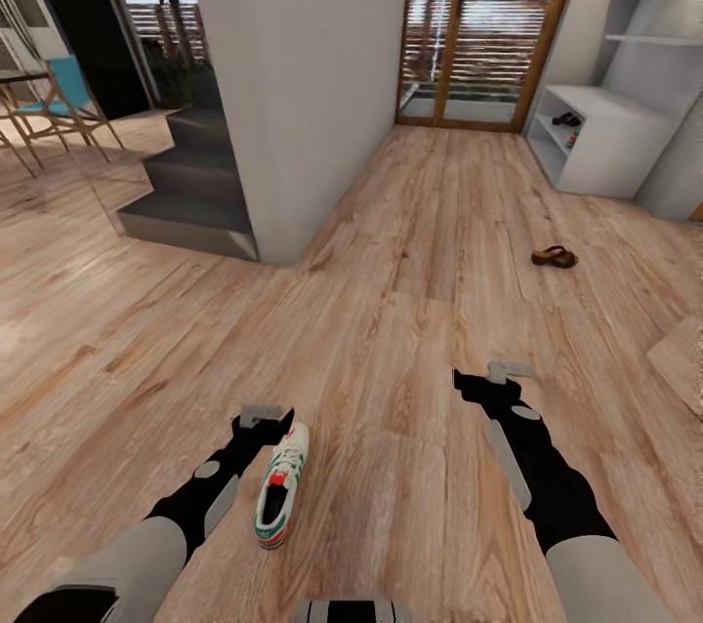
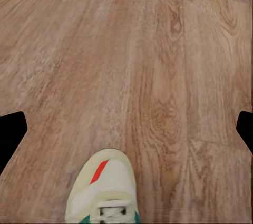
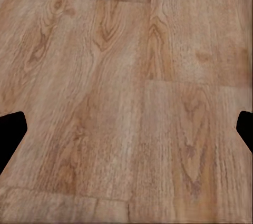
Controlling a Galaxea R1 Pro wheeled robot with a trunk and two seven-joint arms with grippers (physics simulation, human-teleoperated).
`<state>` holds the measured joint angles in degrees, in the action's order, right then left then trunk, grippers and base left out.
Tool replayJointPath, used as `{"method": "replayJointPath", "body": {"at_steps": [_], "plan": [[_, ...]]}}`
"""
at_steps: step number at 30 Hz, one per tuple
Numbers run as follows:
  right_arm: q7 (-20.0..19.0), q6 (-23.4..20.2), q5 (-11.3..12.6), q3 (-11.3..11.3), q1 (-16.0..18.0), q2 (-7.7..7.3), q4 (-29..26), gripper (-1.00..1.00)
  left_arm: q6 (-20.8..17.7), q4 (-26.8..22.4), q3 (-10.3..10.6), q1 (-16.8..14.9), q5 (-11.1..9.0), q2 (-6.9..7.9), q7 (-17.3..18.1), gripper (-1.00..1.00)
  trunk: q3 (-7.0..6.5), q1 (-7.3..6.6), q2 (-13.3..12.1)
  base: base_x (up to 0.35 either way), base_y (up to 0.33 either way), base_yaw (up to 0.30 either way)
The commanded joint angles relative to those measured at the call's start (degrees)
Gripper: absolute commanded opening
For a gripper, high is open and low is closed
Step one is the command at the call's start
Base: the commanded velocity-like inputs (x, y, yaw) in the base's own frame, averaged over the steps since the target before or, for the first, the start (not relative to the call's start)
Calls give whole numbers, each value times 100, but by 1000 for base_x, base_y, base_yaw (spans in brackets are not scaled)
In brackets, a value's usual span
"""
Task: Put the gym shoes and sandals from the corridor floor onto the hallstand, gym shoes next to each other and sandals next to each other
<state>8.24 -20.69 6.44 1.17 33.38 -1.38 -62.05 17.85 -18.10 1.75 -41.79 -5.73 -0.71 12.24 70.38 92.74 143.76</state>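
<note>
Corridor floor (image 1: 410,311), light wood-grain planks, running up to a glazed door with a timber frame (image 1: 478,18). One gym shoe (image 1: 281,484) — white, green side stripe, red-orange patches — lies on the planks just beside the left gripper (image 1: 262,415), toe pointing away from the robot; in the left wrist view its toe cap (image 2: 105,187) sits between the two dark fingertips, which stand wide apart with nothing held. One sandal (image 1: 555,257), dark brown, lies alone on the floor well ahead and to the right, between the robot and the hallstand (image 1: 625,135). The hallstand stands against the right wall near the door — pale grey, low bench with open shelves below and staggered shelves above; dark shapes rest on its lower shelves (image 1: 567,120), too small to identify. Right gripper (image 1: 508,371) hovers over bare planks, and the right wrist view shows its fingertips spread to either edge, empty. To the left, a white wall block (image 1: 293,66), dark grey steps (image 1: 190,188), and a chair with a blue seat (image 1: 63,101) beyond.
</note>
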Motion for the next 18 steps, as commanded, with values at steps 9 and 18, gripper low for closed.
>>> {"method": "replayJointPath", "body": {"at_steps": [9,18], "plan": [[37,-23,59,5,2,-3,-9,100,280,145,13,-4,-67,9,24,100,249,19,13,0,0,-174],[45,-22,59,-8,2,-3,-8,100,332,173,2,-6,-71,33,23,100,258,19,13,0,0,-21]]}}
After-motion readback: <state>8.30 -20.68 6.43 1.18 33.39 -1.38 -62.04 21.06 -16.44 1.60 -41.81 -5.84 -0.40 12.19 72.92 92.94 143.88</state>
